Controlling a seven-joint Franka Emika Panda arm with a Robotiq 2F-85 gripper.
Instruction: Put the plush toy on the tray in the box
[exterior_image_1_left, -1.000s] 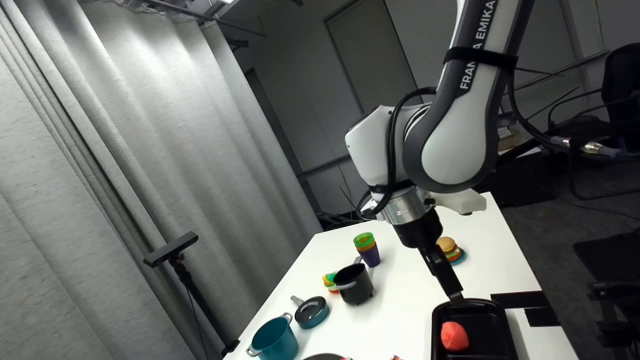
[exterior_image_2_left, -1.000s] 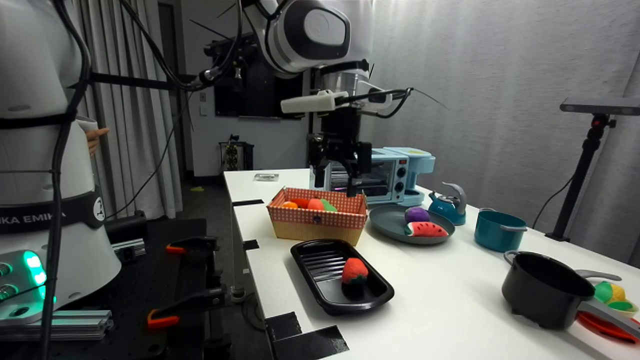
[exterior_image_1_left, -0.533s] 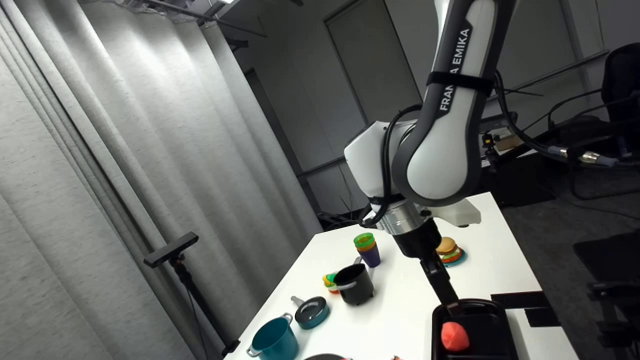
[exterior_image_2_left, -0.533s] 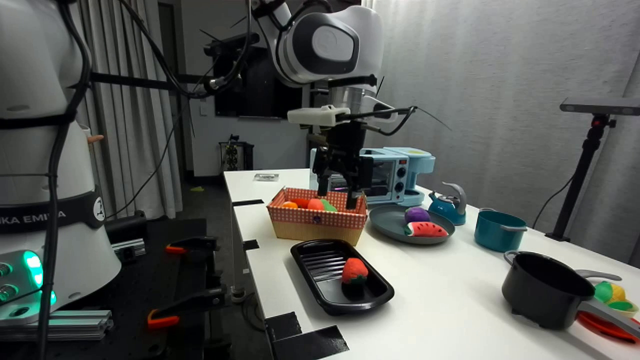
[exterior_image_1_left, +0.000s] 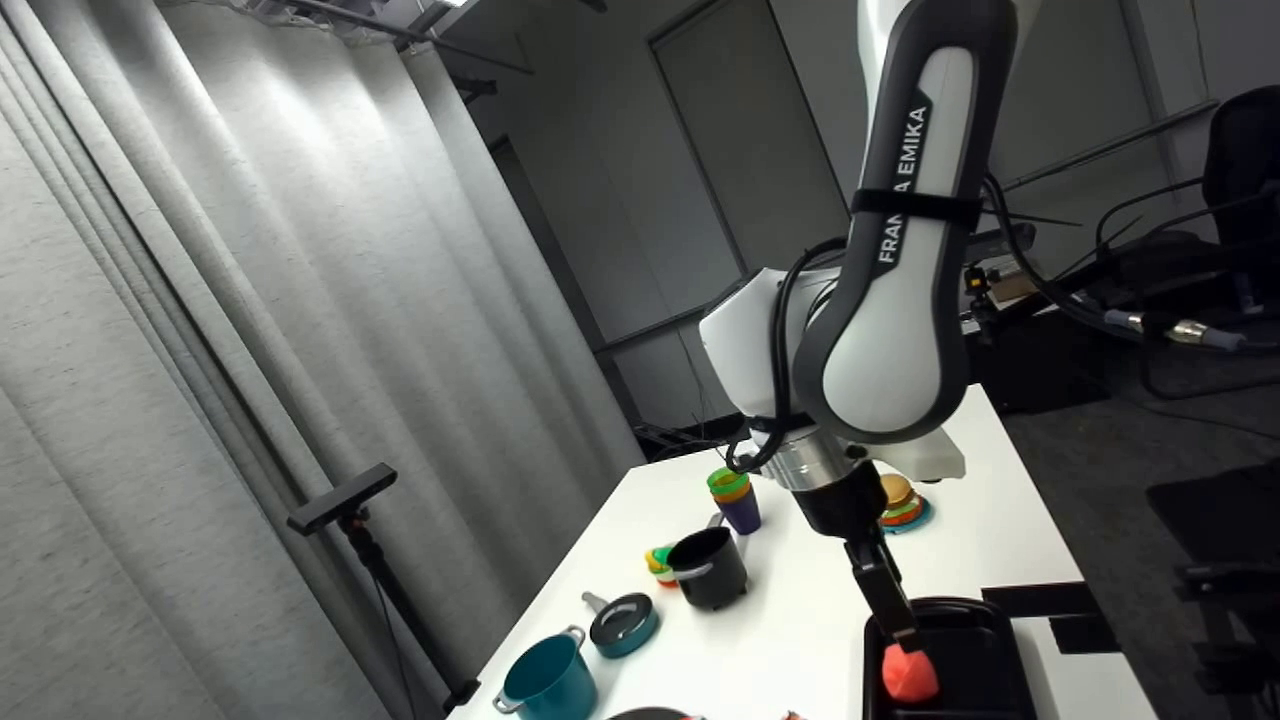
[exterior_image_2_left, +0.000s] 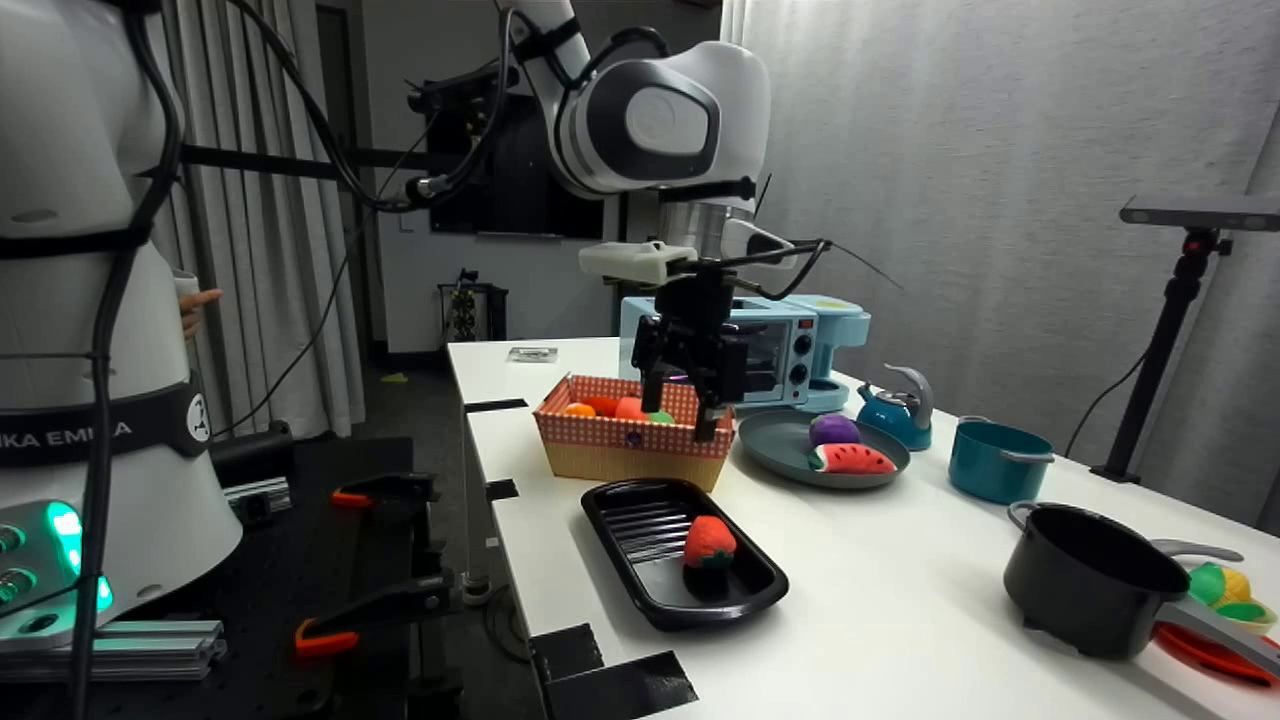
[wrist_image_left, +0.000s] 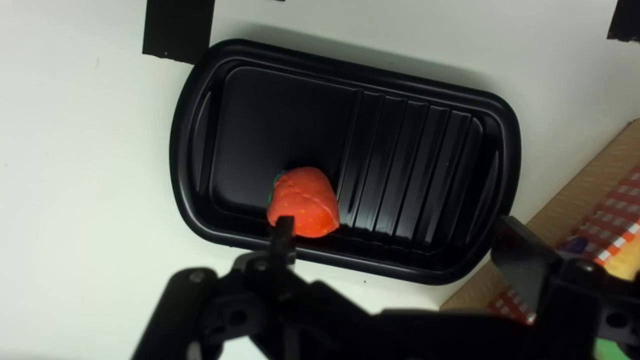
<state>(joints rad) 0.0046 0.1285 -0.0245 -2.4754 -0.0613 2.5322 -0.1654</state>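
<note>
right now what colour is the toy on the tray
The plush toy is red-orange, clearest in the wrist view.

Jaws pointing down; plush toy in tray; stacked cups near black pot.

Bright light on grey curtain

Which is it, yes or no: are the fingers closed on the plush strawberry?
No: in the wrist view the fingers stand wide apart, and the plush strawberry lies on the black tray.
</note>
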